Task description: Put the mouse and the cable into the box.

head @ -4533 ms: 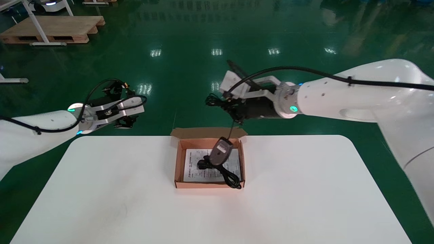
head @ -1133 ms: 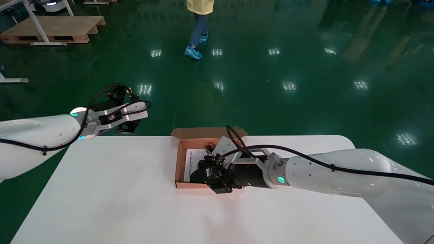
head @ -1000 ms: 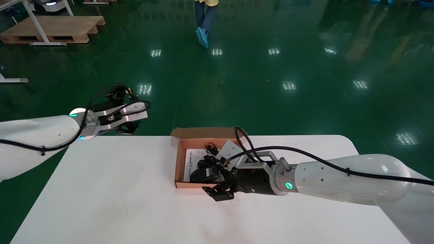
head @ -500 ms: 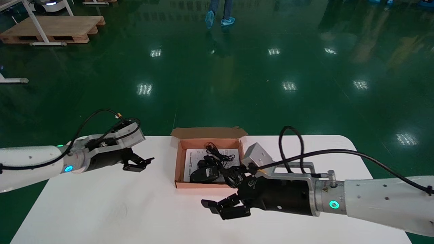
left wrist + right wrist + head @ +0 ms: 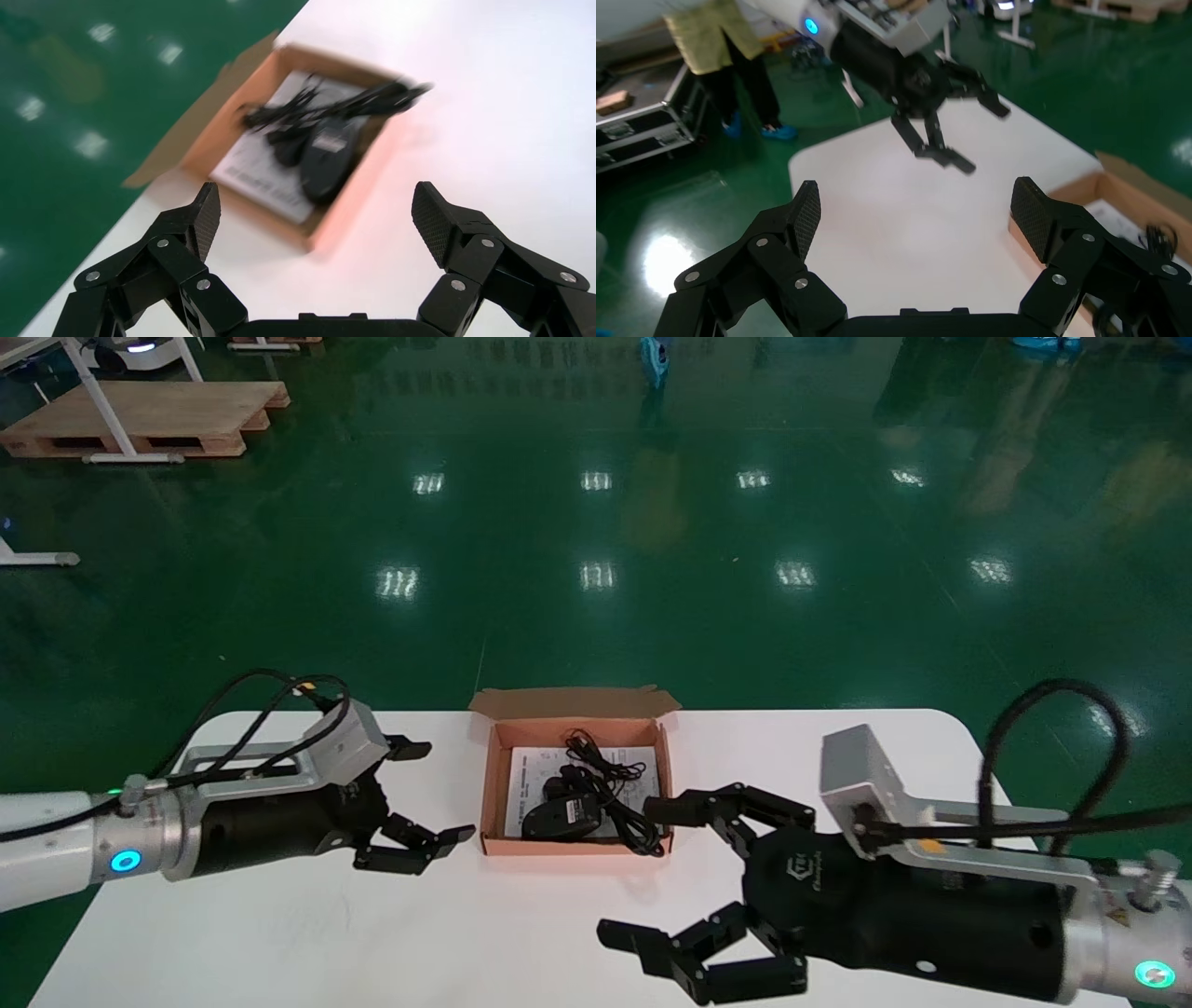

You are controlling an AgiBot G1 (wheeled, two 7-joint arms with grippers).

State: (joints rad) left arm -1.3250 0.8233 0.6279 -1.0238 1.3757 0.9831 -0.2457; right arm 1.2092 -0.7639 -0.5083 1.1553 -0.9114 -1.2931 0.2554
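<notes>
- Cardboard box sits in the middle of the table, with its flap open at the far side. The mouse lies inside on a printed paper sheet, and most of the cable is tangled over it.
- One loop of the cable hangs over the box's near wall, at the corner toward the right arm. The job looks nearly done, but not quite.
- Left gripper hovers well above the table to the left of the box, spread wide and holding nothing.
- Right gripper is high above the table, also spread wide and empty. Its fingers are well clear of the stray loop.
- Main risk, as I judge it: if the right gripper comes down at the box's near right corner, it could hook the loop and drag the cable, perhaps the mouse too, out of the box.
- The box looks light, so a nudge from either gripper could slide it. Closing the flap over the loop would pinch the cable.
- Writing: the sheet carries small print and the mouse has a pale label, but neither can be read. A logo marks the right gripper's body, its letters too small to make out.
</notes>
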